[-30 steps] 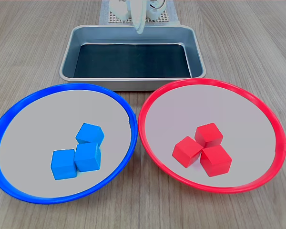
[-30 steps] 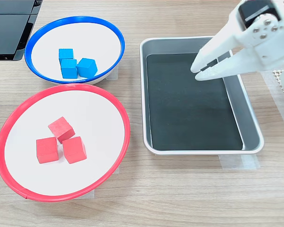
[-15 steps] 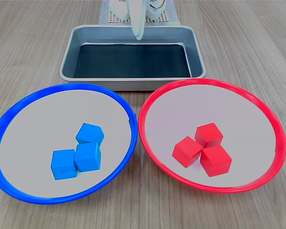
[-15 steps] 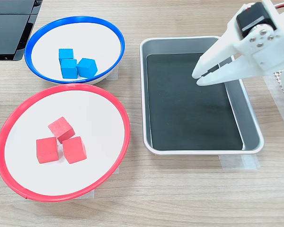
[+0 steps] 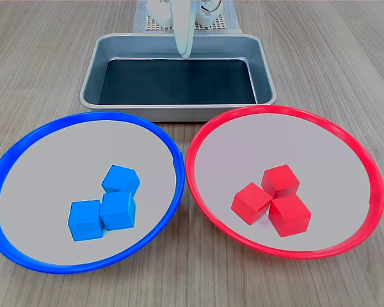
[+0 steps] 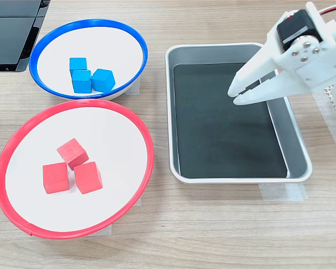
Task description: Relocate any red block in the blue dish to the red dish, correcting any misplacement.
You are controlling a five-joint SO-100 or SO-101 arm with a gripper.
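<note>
Wood table, then the metal tray with my gripper above it; it has come down a bit, nearly shut and empty. I see the blue dish holding only blue cubes, and all three red blocks sit in the red dish, so I think nothing is left to fix.

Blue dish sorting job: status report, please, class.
Gripper nearly shut, empty, over metal tray. Blue dish holds only blue blocks; three red blocks in red dish. Nothing blocking.
</note>
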